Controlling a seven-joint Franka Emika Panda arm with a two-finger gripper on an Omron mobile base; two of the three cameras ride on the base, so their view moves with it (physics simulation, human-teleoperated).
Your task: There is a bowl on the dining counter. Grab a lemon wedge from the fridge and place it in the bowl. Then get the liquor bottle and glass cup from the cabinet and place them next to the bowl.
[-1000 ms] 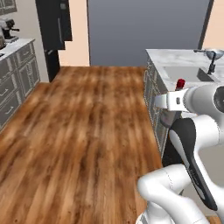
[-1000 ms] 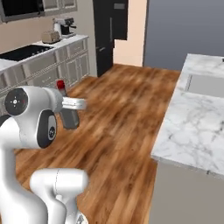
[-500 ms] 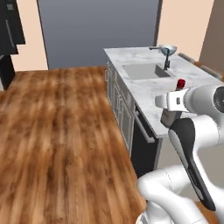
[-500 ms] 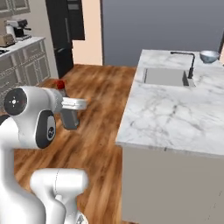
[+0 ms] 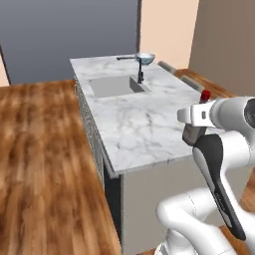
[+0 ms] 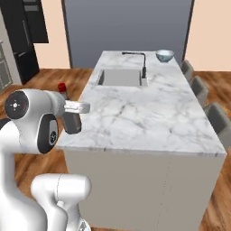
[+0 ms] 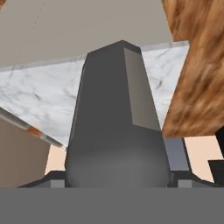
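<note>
Dark grey bottle [image 7: 117, 118] sits clamped between the wide-set jaws of the gripper [image 7: 117, 177], at the near end of the counter [image 6: 149, 117]. The bowl [image 6: 164, 55] waits at the far end; the bottle's placing remains, and I see no cup beside it.

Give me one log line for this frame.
phase: carrying | gripper: shut on liquor bottle | bowl: far end of dining counter, past faucet | glass cup: not seen
</note>
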